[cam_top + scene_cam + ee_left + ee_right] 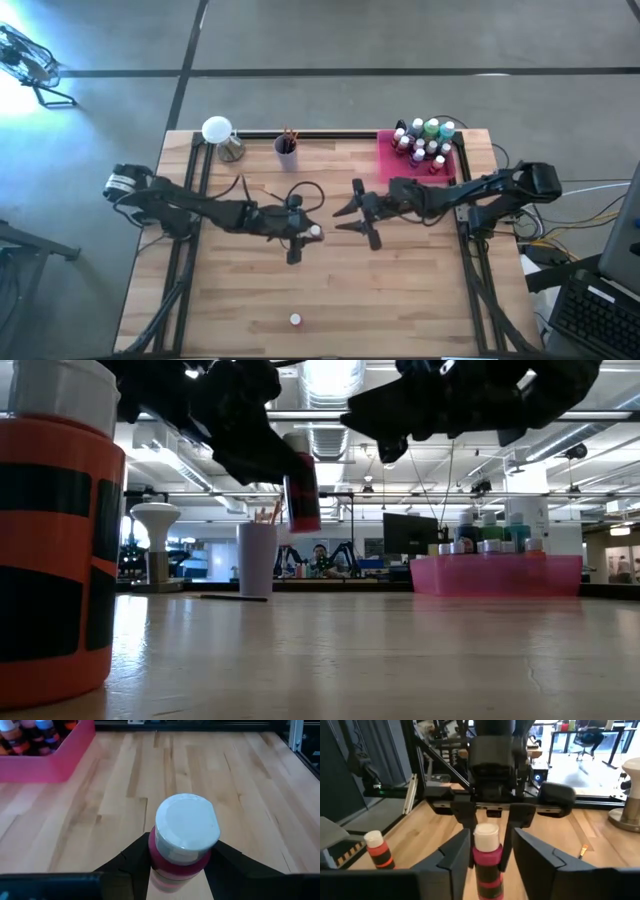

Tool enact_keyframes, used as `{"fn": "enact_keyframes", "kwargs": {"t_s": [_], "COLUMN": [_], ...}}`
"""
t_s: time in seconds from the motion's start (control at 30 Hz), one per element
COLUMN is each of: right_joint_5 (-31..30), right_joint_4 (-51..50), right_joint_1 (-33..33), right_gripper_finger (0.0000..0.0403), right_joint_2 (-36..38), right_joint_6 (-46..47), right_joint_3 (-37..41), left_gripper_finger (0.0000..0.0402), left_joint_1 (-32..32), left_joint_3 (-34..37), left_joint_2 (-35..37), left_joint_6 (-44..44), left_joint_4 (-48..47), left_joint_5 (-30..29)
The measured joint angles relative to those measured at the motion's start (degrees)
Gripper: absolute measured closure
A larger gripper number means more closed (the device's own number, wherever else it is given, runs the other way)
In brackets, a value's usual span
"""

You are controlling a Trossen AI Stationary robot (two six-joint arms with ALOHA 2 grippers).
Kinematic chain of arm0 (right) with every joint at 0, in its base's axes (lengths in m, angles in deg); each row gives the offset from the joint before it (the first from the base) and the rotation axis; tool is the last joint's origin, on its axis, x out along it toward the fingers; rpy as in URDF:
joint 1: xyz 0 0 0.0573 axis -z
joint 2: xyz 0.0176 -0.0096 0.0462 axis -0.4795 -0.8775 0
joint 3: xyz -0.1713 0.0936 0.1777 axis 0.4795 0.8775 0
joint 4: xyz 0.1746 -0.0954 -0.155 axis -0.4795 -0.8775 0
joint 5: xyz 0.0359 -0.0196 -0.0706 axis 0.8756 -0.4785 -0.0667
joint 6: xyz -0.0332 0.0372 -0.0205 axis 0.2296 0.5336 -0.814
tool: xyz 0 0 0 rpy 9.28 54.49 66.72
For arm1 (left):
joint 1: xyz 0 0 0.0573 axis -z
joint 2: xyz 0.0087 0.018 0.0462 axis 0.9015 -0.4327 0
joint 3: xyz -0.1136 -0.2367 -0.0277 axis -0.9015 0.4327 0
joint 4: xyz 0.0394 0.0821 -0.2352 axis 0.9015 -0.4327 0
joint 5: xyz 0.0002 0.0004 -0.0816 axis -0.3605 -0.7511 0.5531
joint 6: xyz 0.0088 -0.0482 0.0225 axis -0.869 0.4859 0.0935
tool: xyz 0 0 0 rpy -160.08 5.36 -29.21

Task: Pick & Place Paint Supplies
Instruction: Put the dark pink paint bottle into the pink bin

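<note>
A red paint bottle (181, 845) with a white cap hangs over the middle of the table, cap up, with my left gripper (303, 236) shut on it. My right gripper (347, 219) faces it from the table's right, open. In the right wrist view its fingers (451, 862) stand on either side of the bottle (486, 862) with gaps. An orange bottle (295, 320) stands on its base near the front edge. Several bottles (425, 140) stand in the pink tray (386, 160) at the far right. My left gripper pinches the red bottle's body (165, 870), just below the cap, between its two fingers (132, 865). The fingers come from the table's left, slanting down. The bottle (301, 485) is lifted clear of the table, nearly upright and a little tilted, with most of its body below the fingers.
A lilac cup (286, 155) with brushes stands at the far edge, beside a white round lamp (217, 130) on a metal base. A thin brush (235, 597) lies on the table near the cup. Bare wood lies between the arms and the front edge.
</note>
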Motion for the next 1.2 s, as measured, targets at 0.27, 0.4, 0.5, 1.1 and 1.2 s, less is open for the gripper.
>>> {"fn": "enact_keyframes", "kwargs": {"t_s": [0.27, 0.4, 0.5, 1.1, 1.2], "right_joint_5": [1.71, 1.79, 1.92, 1.51, 1.48], "right_joint_4": [-3.98, -4.51, -4.55, -4.19, -3.80], "right_joint_1": [-0.10, -0.40, -0.40, -0.38, -0.36], "right_gripper_finger": [0.0193, 0.0176, 0.0171, 0.0193, 0.0191], "right_joint_2": [-3.02, -3.58, -4.22, -5.01, -4.90], "right_joint_6": [-2.19, -2.79, -2.90, -4.43, -4.21], "right_joint_3": [-5.47, -6.69, -7.20, -7.94, -7.94], "left_gripper_finger": [0.0243, 0.0243, 0.0243, 0.0243, 0.0243], "left_joint_1": [-0.71, -0.86, -0.88, -3.37, -3.40], "left_joint_3": [-0.62, -0.64, -0.66, -3.02, -3.50], "left_joint_2": [-0.02, -0.04, -0.04, -0.07, -0.09], "left_joint_6": [-1.60, -2.17, -3.21, -6.37, -6.68], "left_joint_4": [-0.08, 1.69, 4.26, 9.61, 9.42], "left_joint_5": [0.61, 0.62, 0.65, 1.28, 1.26]}}
